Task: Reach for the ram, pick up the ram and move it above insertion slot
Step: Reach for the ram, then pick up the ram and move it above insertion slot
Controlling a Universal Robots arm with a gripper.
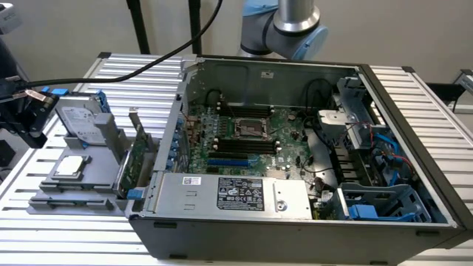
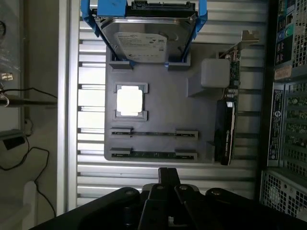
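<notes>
Grey plastic tray (image 2: 163, 96) lies on the slatted metal table (image 2: 91, 62), just beside the open computer case (image 1: 296, 238), on the exterior view's left. The ram (image 2: 153, 154), a thin green stick, lies on its long edge in a pair of small holders at one border of this tray. A second thin stick (image 2: 153, 134) sits parallel to it in the neighbouring holders. On the same tray there are a square processor chip (image 2: 130, 100), a hard drive (image 2: 144, 40) in a blue bracket, and an expansion card (image 2: 225, 134) which stands upright on the side nearest the case.

The gripper (image 2: 168, 171) hangs above the table by the tray border where the ram lies. Its black fingers (image 2: 168, 178) are closed together to one narrow tip and they grip nothing. The tip appears over the bare slats just beside the tray. It is apart from the ram, which is the nearest tray item to it.

The insertion slot (image 1: 244, 145) is inside the case, on the green motherboard. It is one of several long black sockets in parallel rows, between the square silver processor socket (image 1: 249, 127) and the short bright blue slot (image 1: 229, 163). It is well apart from the ram and from the gripper.
</notes>
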